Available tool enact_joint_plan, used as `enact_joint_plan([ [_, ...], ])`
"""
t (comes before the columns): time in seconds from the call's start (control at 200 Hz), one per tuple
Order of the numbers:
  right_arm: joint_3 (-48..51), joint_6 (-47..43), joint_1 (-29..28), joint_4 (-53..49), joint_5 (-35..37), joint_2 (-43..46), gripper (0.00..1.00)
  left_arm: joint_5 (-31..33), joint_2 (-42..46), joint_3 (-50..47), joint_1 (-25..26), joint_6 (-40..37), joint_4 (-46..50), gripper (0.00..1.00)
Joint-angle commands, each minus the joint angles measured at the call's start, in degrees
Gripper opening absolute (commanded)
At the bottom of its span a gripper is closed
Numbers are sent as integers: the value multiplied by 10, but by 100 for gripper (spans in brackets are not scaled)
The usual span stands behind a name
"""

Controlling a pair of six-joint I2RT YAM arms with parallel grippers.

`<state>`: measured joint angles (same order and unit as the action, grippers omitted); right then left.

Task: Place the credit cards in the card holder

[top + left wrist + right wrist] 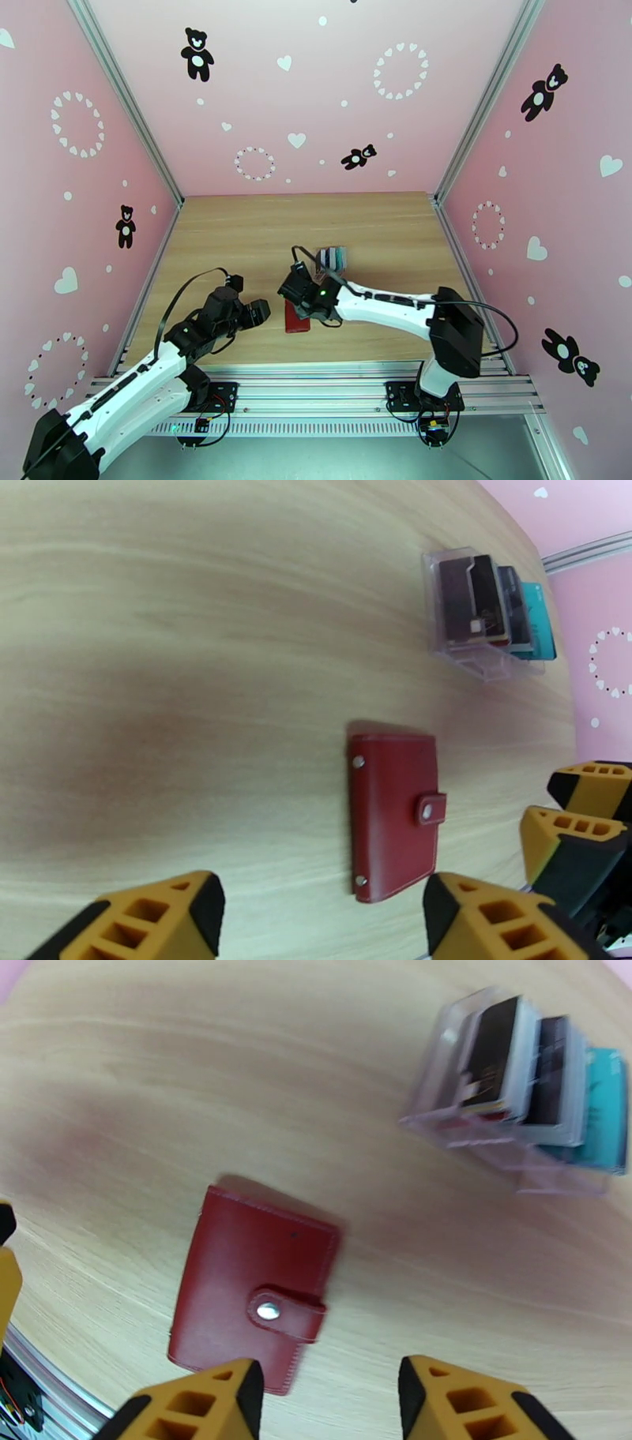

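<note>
- The left jaws stand open with nothing between them; their yellow-and-black fingers (162, 914) hang above the bare desk (197, 677), one on either side of the near end of the card holder (393, 811).
- The right jaws are open too, and empty. Their fingers (462, 1402) frame the card holder's (253, 1291) tab edge from above without touching it.
- The card holder lies flat and folded shut, with the snap tab (430, 808) fastened over its edge. From above it (296, 322) sits between the two arms, partly hidden under the right wrist.
- At the right edge of the left wrist view, another pair of yellow fingers (581, 831) shows (the other arm's, by their place).
- Beyond the card holder and apart from it stands a clear plastic rack (474, 665).
- The credit cards (482, 606) stand on edge in the rack's slots: a dark one in front, more dark ones behind, a teal one (604, 1106) at the back.
- From above, the rack and cards (333, 258) stand just past the right wrist, toward the middle of the desk.
</note>
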<state>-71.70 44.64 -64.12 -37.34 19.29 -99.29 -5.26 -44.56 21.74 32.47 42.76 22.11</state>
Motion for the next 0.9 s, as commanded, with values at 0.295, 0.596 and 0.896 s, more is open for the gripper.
enact_joint_plan([
  [0.295,-38,33,-14,-30,-66,-81,41,-49,-58,-19,19,-7,-18,71],
  [0.596,-78,19,-14,-38,-64,-119,39,-25,-83,-15,61,4,-35,71],
  [0.896,-96,23,-6,-60,-52,-140,39,-16,-63,-20,61,1,-23,70],
])
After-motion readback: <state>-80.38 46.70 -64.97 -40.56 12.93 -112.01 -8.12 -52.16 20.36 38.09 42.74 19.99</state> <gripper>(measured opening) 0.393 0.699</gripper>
